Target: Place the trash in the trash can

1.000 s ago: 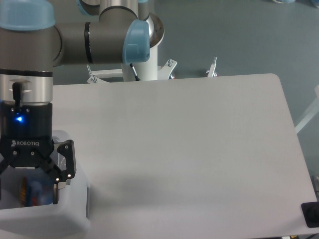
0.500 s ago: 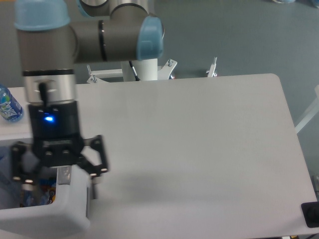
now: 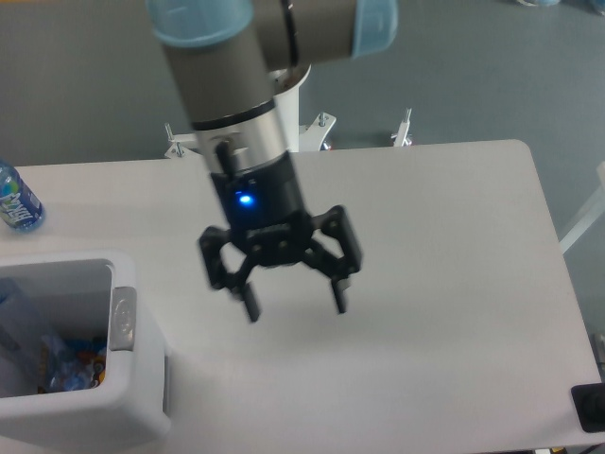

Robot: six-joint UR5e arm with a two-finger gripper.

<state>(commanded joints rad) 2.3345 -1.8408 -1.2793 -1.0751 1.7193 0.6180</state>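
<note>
The white trash can (image 3: pixel 132 397) stands at the lower left of the table, with a grey oval patch (image 3: pixel 123 305) on its right rim. Inside it lies the trash: a blue-and-orange snack packet (image 3: pixel 74 364) at the bottom, with something clear and pale (image 3: pixel 24 322) to its left that may be the crushed bottle. My gripper (image 3: pixel 295 305) hangs over the middle of the table, well to the right of the can. It is open and nothing is between its fingers.
An upright blue-labelled bottle (image 3: pixel 16 201) stands at the far left edge of the table, behind the trash can. The arm's base mount (image 3: pixel 284 132) sits behind the table's back edge. A dark object (image 3: pixel 590 407) is at the lower right corner.
My gripper has moved away from over the trash can and swung right to the middle of the table, staying open. The snack packet stays in the can.
</note>
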